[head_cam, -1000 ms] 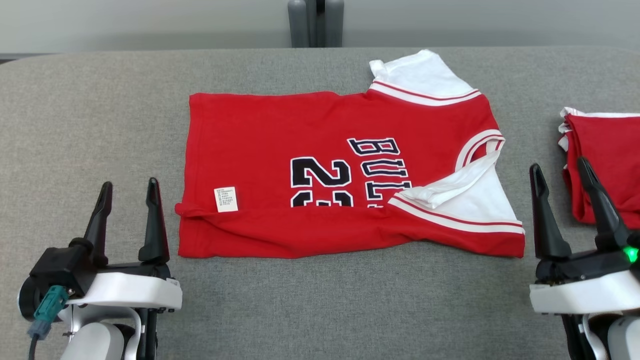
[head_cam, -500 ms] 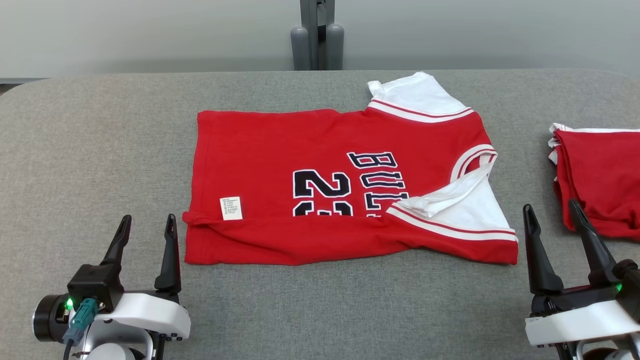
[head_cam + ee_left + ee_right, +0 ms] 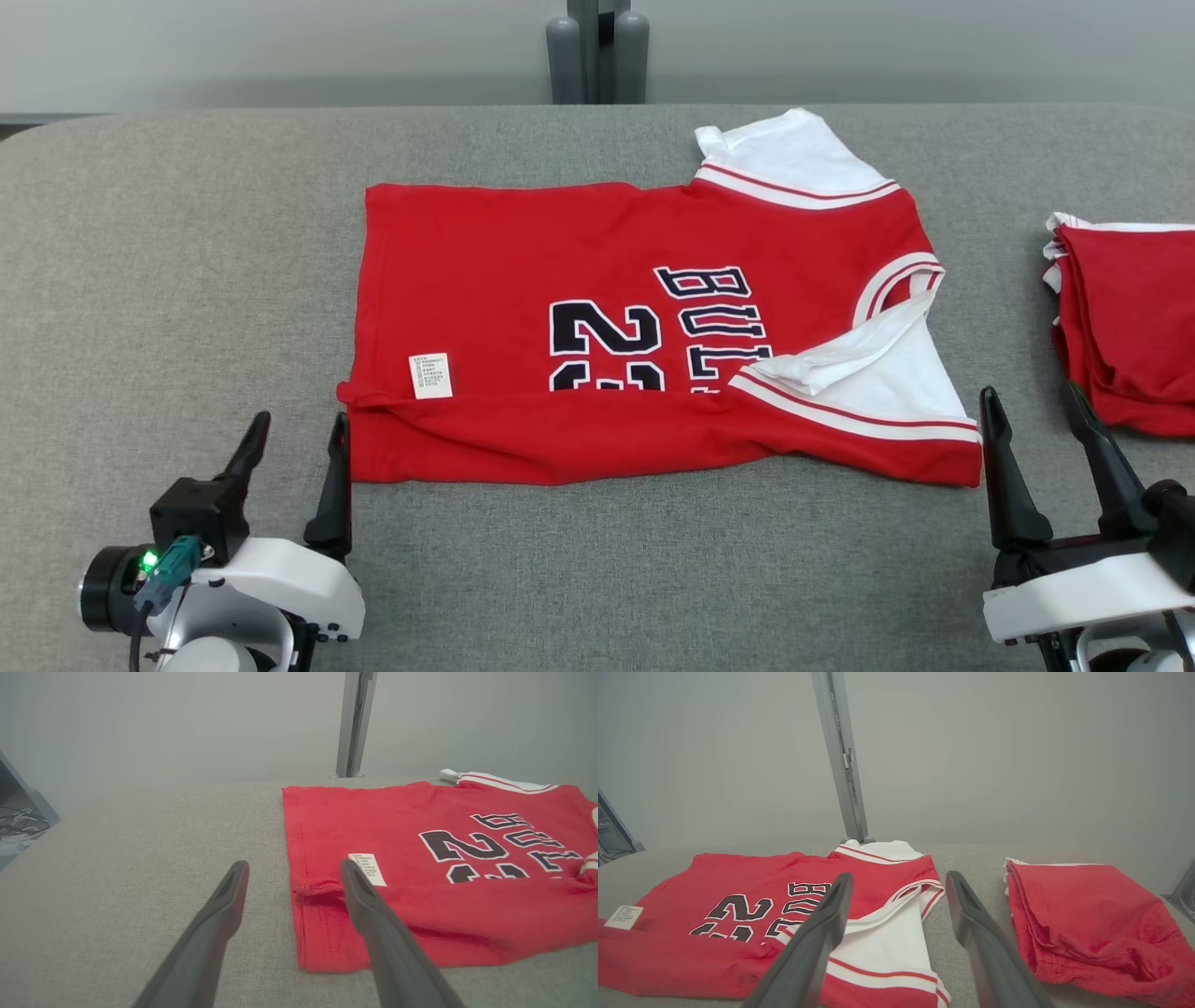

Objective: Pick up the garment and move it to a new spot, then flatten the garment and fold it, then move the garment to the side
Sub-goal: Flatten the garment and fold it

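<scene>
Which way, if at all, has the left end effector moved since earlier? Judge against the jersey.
Yes. The left end effector moved right and down the head view, closing on the hem of the jersey.

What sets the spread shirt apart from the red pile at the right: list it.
The shirt lies spread wide; the pile is folded compact. The shirt shows black lettering and white sleeves; the pile mostly plain red. Both are red, on the grey table.

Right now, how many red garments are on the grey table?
2. The jersey lies spread in the middle, near edge folded over; a folded red bundle sits at the right, cut off by the frame. Its layers may hide further garments.
</scene>
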